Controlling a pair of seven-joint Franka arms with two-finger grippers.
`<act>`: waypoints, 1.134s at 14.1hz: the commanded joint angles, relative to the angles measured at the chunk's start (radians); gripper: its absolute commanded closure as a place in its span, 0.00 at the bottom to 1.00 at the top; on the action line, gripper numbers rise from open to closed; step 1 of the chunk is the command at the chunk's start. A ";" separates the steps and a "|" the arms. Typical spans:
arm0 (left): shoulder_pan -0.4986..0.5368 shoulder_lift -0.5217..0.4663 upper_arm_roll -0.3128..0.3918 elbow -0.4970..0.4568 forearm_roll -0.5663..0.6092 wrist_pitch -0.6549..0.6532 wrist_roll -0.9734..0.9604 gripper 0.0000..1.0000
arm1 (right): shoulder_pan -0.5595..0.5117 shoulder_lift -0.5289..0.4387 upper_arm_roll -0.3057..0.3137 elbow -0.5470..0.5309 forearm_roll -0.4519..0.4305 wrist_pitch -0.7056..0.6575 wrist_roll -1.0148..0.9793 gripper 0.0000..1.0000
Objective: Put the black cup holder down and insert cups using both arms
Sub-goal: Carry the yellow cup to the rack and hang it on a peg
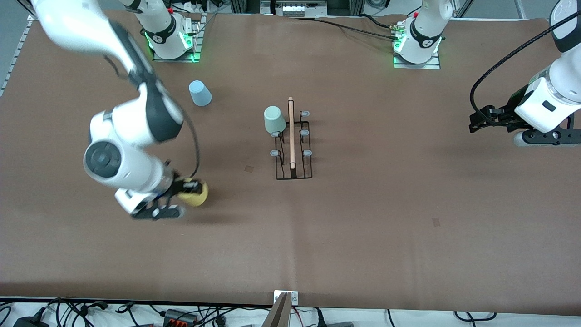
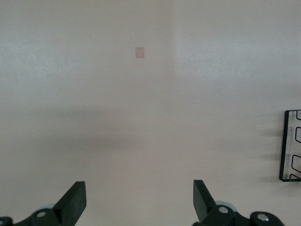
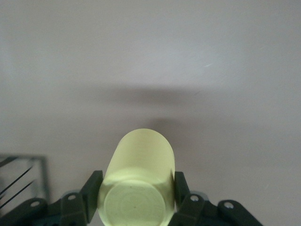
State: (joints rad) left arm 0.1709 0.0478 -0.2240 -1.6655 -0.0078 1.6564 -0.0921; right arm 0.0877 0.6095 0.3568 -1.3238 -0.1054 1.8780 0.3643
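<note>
The right gripper (image 1: pixel 184 193) clasps the yellow cup (image 3: pixel 139 181) between its fingers, above the table (image 1: pixel 408 236) toward the right arm's end. The left gripper (image 2: pixel 139 202) (waiting over its own end) has its fingers spread apart. Mid-table stands the black cup holder (image 1: pixel 293 150), the mint green cup (image 1: pixel 274 119) upturned on one prong. The light blue cup (image 1: pixel 199 93) sits inverted, farther from the camera.

High front camera facing the bases, wrist cameras looking down close, all sharing the table (image 1: pixel 363 218).
</note>
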 commanded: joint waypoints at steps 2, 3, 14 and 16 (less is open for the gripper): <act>0.010 -0.005 -0.011 0.012 0.019 -0.018 0.008 0.00 | 0.044 -0.036 0.118 -0.026 -0.017 -0.049 0.204 0.76; 0.010 -0.005 -0.011 0.012 0.020 -0.018 0.008 0.00 | 0.084 -0.034 0.122 -0.025 -0.025 -0.043 0.249 0.76; 0.010 -0.005 -0.011 0.012 0.019 -0.018 0.011 0.00 | 0.248 0.039 0.119 -0.026 -0.132 0.049 0.426 0.76; 0.010 -0.005 -0.011 0.012 0.019 -0.018 0.011 0.00 | 0.251 0.050 0.119 -0.026 -0.134 0.078 0.427 0.76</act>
State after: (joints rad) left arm 0.1713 0.0478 -0.2240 -1.6654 -0.0078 1.6563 -0.0921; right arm 0.3328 0.6524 0.4735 -1.3513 -0.2205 1.9323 0.7691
